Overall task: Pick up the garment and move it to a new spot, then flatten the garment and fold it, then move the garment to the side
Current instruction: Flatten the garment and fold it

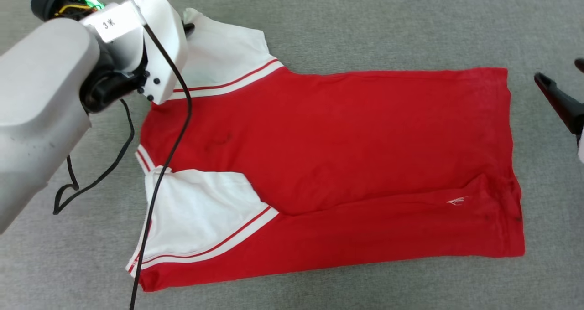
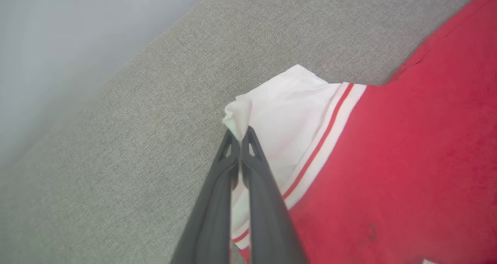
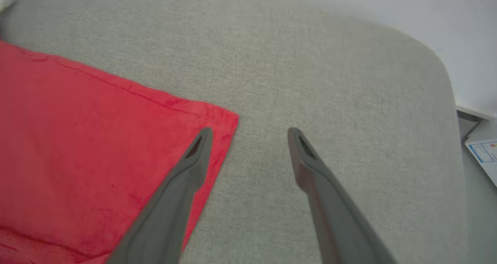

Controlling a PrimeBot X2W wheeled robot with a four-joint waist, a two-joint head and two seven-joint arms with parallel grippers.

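The red basketball shirt with white short sleeves and striped trim [image 1: 346, 146] lies flat along the grey woven surface [image 1: 365, 23], collar end to the robot's left, hem to its right; its near long edge is folded inward, the near white sleeve [image 1: 200, 209] lying over the red body. The left gripper [image 2: 240, 134] is clamped on the tip of the far white sleeve [image 2: 287, 101]; the right gripper [image 3: 250, 134] stands spread, holding nothing, one finger above the far hem corner [image 3: 225, 122]. Judgement: the far-side fold is in hand; the right should pinch that corner first, then both lift low and carry across together, edge taut and parallel, since unequal travel would skew the fold.
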